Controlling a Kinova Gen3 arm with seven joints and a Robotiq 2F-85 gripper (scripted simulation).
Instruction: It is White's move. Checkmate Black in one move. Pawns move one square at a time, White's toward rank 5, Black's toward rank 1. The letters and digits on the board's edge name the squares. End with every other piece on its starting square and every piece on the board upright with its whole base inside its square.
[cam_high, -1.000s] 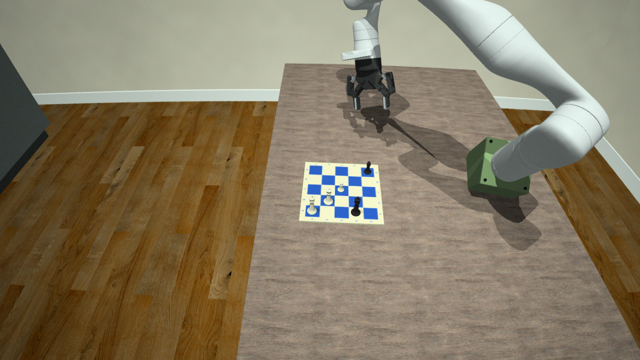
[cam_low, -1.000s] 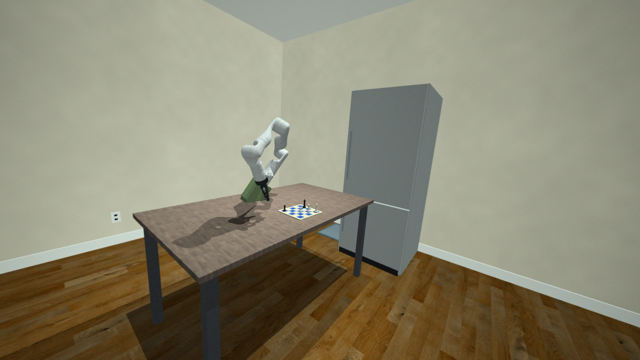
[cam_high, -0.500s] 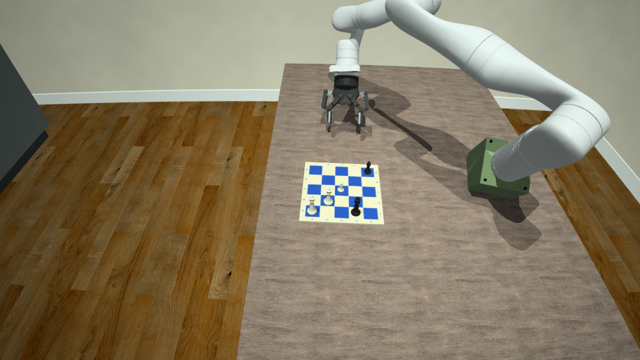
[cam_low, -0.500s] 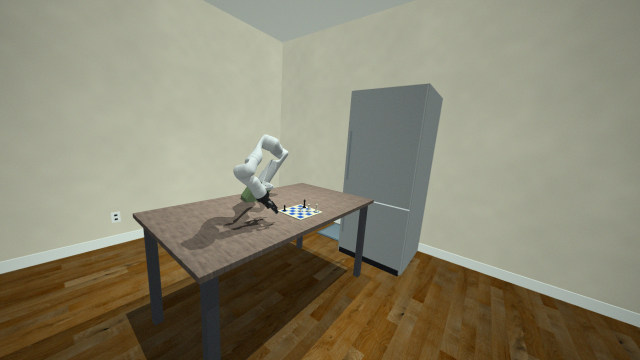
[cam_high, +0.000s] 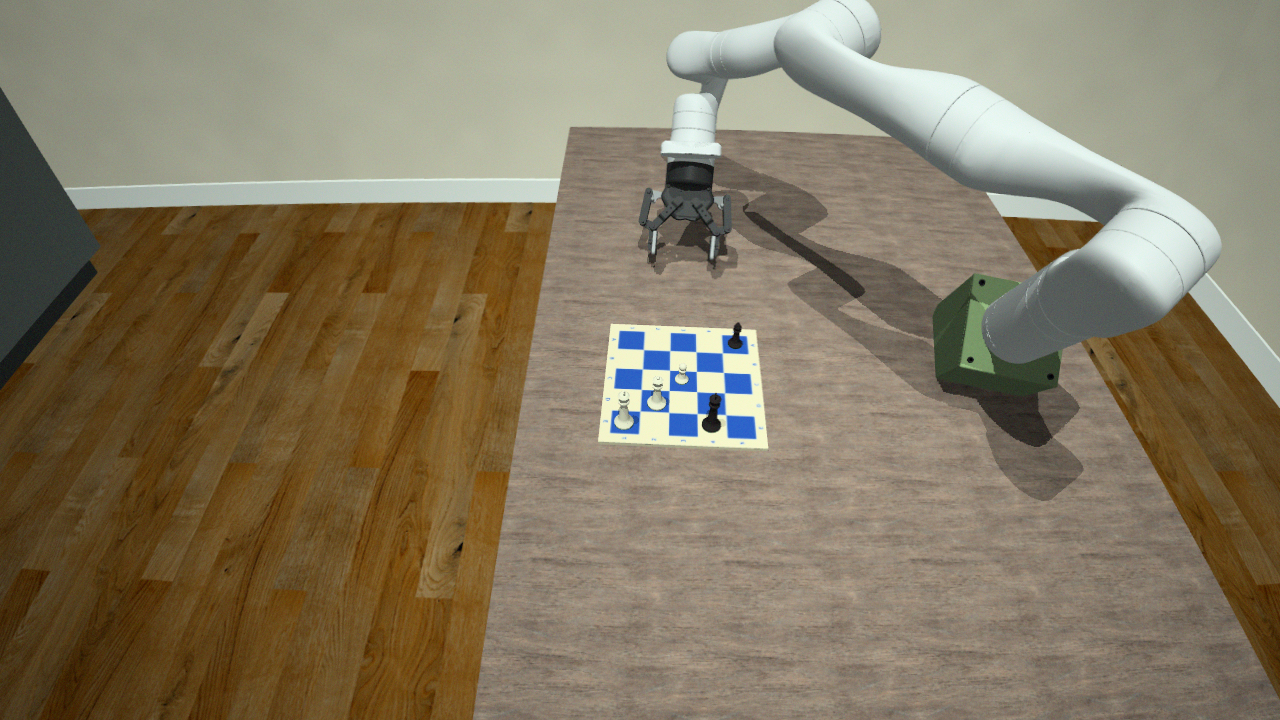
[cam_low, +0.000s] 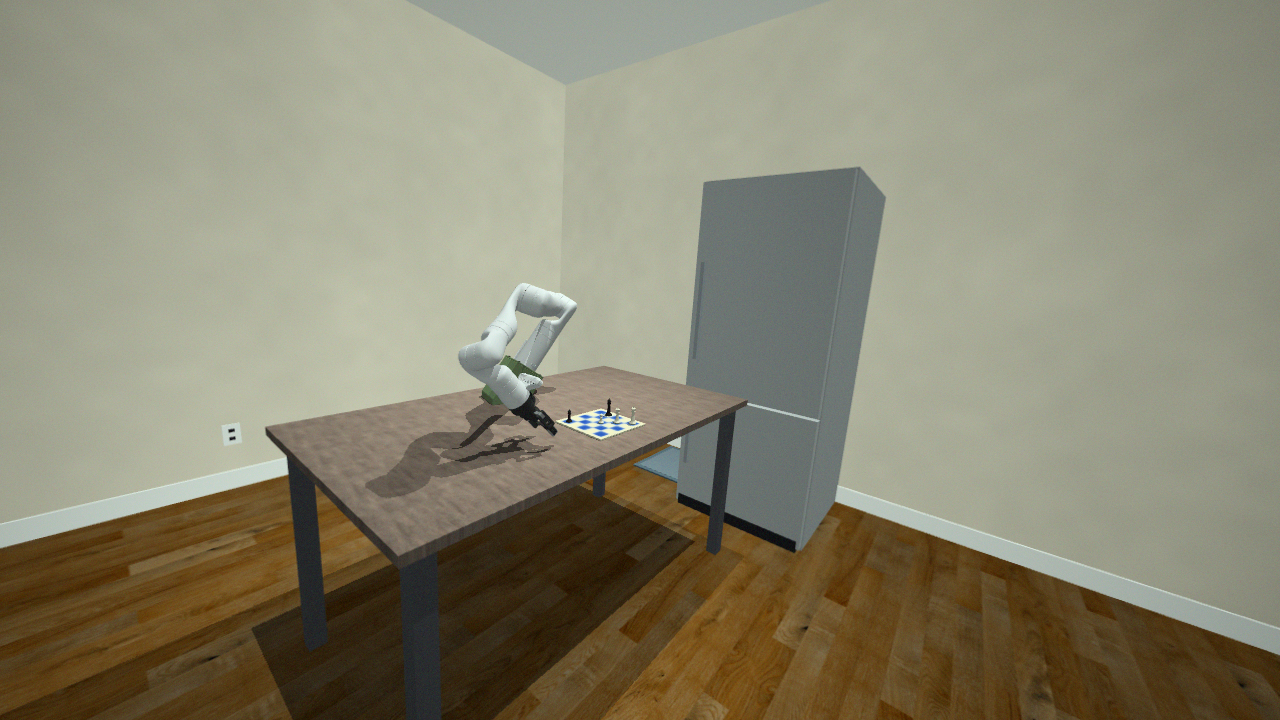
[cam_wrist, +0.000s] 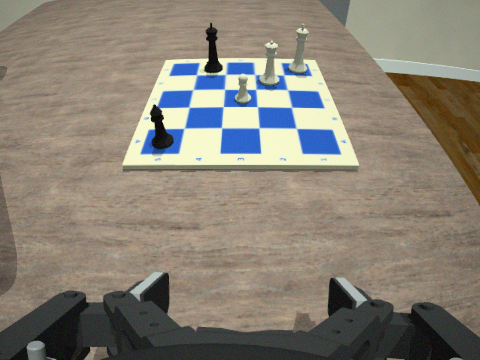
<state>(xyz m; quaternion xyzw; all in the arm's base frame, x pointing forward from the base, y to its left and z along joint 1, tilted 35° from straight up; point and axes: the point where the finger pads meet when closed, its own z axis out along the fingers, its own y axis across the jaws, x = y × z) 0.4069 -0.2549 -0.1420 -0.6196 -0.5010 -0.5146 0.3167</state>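
Note:
A small blue-and-cream chessboard (cam_high: 683, 385) lies on the table; it also shows in the wrist view (cam_wrist: 242, 115). On it stand a tall white piece (cam_high: 623, 411) in a near corner, a second tall white piece (cam_high: 657, 394), a white pawn (cam_high: 681, 374), a tall black piece (cam_high: 712, 413) and a small black piece (cam_high: 735, 336) in a far corner. All stand upright. My gripper (cam_high: 683, 257) is open and empty, low over the table beyond the board's far edge, well apart from it. In the wrist view the fingers frame bare table short of the board.
The arm's green base (cam_high: 989, 338) sits on the table to the right of the board. A grey fridge (cam_low: 774, 349) stands beyond the table end near the board. The table's left edge runs close to the board.

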